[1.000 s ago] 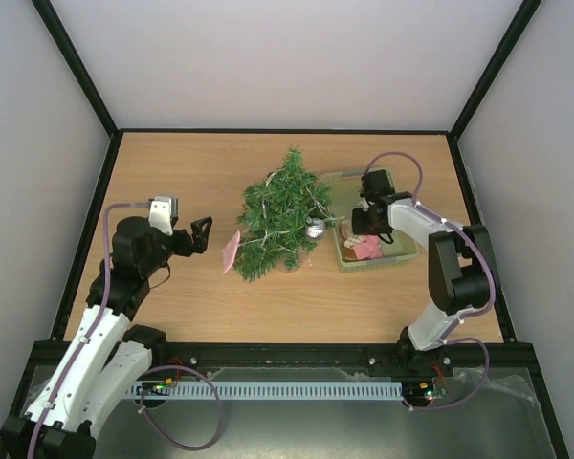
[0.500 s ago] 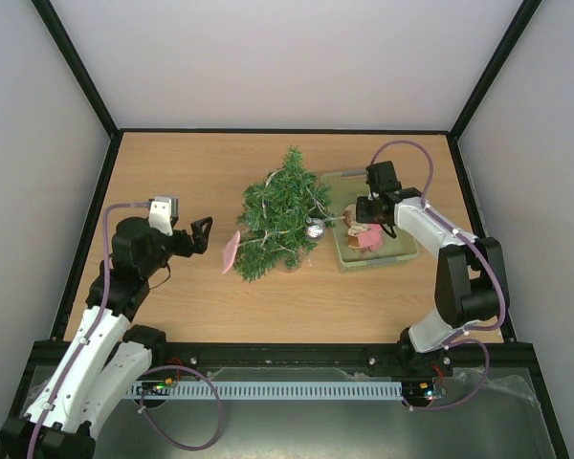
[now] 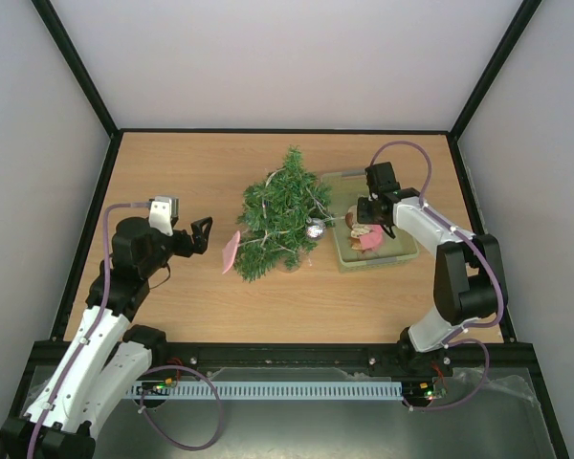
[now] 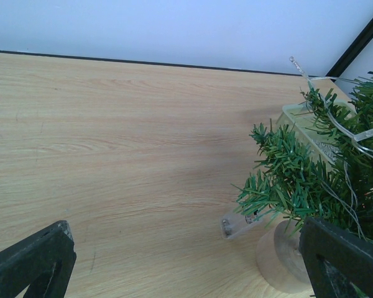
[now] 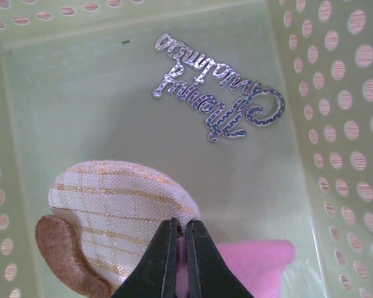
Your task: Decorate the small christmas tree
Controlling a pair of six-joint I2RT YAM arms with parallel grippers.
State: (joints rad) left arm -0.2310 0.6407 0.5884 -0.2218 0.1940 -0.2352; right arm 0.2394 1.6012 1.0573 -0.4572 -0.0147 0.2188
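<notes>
Right arm [image 3: 430,225] only.

- Right gripper [image 3: 367,221] has drawn back toward 12 o'clock inside the pale green basket [image 3: 404,251]. A second ago it sat lower, over the basket's 6 o'clock half.
- Elbow [image 3: 469,277] has swung out toward 4 o'clock, and the forearm now lies longer and flatter.
- Purple cable [image 3: 402,145] loop arches further toward 12 o'clock than before.
- Cream fabric ornament [image 5: 118,198], already visible a second ago, is now pinched at its edge by the gripper.
- Pink ornament [image 5: 255,261] lies slightly nearer 12 o'clock.
- Nearly all of this happened in the first half second. Since then the wrist has only nudged toward 9 o'clock.
</notes>
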